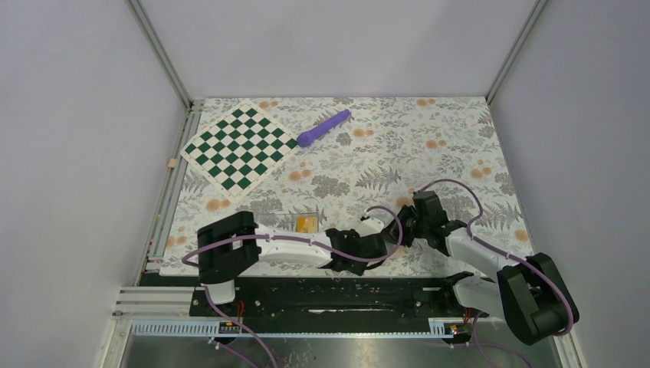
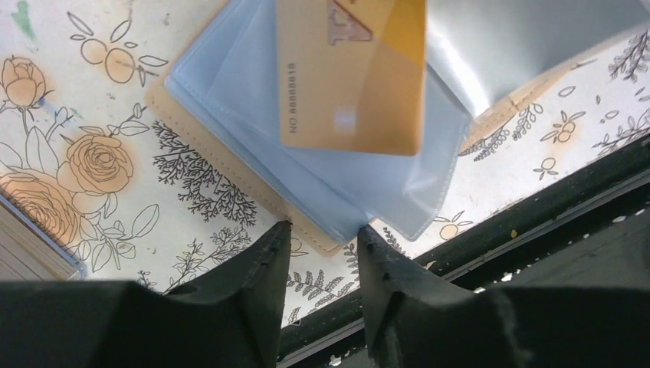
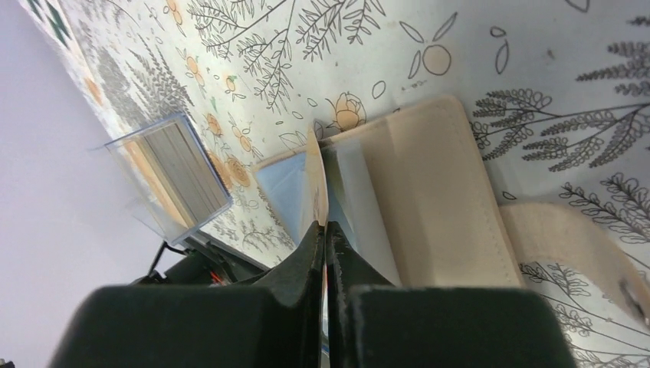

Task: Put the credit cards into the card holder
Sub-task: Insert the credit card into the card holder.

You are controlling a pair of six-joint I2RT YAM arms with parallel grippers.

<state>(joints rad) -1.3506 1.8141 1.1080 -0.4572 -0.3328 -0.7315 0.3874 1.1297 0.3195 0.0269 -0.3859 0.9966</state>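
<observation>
Right gripper (image 3: 326, 238) pinching card (image 3: 316, 180) by near edge; card edge-up, long axis straight ahead of fingers. Open wallet (image 3: 429, 192) just ahead, below; blue pocket (image 2: 253, 92) under card. Left gripper (image 2: 322, 238) spread, wallet corner between tips.

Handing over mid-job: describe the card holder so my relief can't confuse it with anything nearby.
On the floral tablecloth, close to its near edge around the middle, the card holder lies open. It is a tan, stitched wallet with pale blue pockets inside, whereas the clear plastic case beside it is see-through and holds a stack of cards.
</observation>
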